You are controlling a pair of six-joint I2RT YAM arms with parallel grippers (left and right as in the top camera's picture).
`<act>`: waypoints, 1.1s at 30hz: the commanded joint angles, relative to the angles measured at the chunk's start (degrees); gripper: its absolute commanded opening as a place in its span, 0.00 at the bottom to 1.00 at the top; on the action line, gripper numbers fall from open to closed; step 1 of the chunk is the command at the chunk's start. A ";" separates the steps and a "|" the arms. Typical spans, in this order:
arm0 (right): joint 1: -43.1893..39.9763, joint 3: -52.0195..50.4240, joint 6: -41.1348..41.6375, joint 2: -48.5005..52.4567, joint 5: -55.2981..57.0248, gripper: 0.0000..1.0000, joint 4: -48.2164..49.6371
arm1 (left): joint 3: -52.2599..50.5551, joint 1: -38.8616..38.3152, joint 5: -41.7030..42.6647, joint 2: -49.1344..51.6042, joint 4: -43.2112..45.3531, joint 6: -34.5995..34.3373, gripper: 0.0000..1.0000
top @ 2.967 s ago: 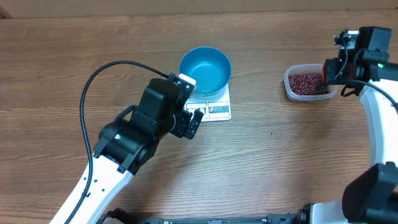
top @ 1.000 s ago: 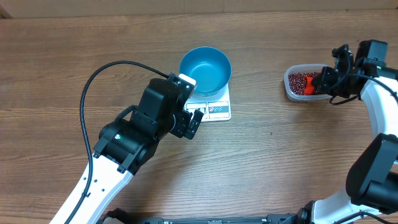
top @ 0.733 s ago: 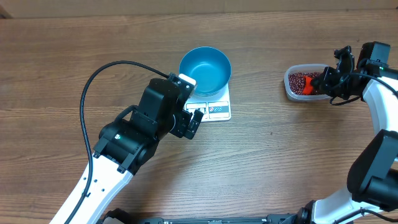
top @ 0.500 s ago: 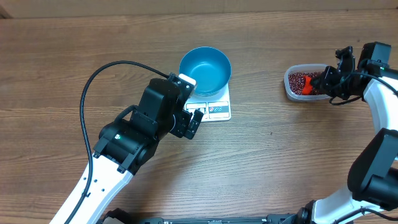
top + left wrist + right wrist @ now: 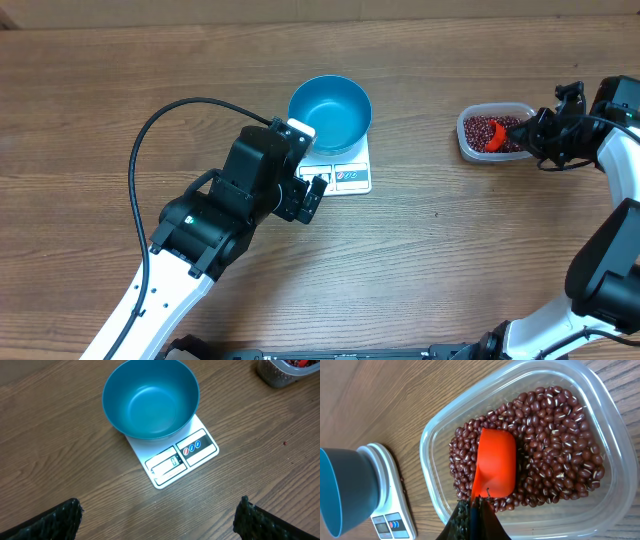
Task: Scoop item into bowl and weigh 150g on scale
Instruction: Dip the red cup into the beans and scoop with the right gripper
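Your right gripper (image 5: 472, 507) clamps the scoop (image 5: 495, 462), which rests on the beans (image 5: 555, 435) in the tub (image 5: 431, 440) | your left gripper (image 5: 160, 520) spread wide, empty, near the bowl (image 5: 150, 405) standing on the scale (image 5: 192, 452)

Light: soft, even, from above, fairly bright | Shadows: faint and blurry-edged, darkest under the bowl (image 5: 150, 400) where it sits on the scale (image 5: 197, 452) | Glare: mild sheen on the clear tub (image 5: 615, 425); scoop (image 5: 495, 462) vivid, not washed out | Focus: beans (image 5: 555, 435) crisp; left gripper (image 5: 161, 525) fingers (image 5: 50, 522) and right gripper (image 5: 472, 520) dark, blurred
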 commanded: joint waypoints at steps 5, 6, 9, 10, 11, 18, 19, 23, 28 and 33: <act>-1.66 -1.11 0.66 5.99 -3.21 0.04 0.66 | 0.11 0.31 0.09 0.31 0.04 -0.57 1.00; -1.95 -1.11 0.63 6.58 -3.89 0.04 0.66 | 0.11 0.31 0.09 0.31 0.04 -0.59 1.00; -2.86 -1.11 0.42 8.07 -5.20 0.04 0.57 | 0.11 0.31 0.09 0.31 0.04 -0.59 1.00; -3.06 -1.11 0.42 8.39 -5.49 0.04 0.44 | 0.11 0.31 0.09 0.31 0.04 -0.57 1.00; -3.26 -1.11 0.42 8.52 -5.73 0.04 0.35 | 0.11 0.31 0.09 0.31 0.04 -0.57 1.00; -4.09 -1.11 0.42 8.52 -6.19 0.04 -0.07 | 0.11 0.31 0.09 0.31 0.04 -0.59 1.00; -4.11 -1.11 0.39 8.52 -6.58 0.04 -0.07 | 0.11 0.31 0.09 0.31 0.04 -0.59 1.00; -4.33 -1.09 0.39 8.50 -9.14 0.04 -0.04 | 0.11 0.31 0.09 0.31 0.04 -0.59 1.00; -6.05 -1.03 0.39 8.46 -13.79 0.04 -0.20 | 0.11 0.31 0.09 0.31 0.04 -0.59 1.00; -9.33 -1.03 -1.20 8.46 -17.18 0.04 -1.14 | 0.11 0.31 0.09 0.31 0.04 -0.59 1.00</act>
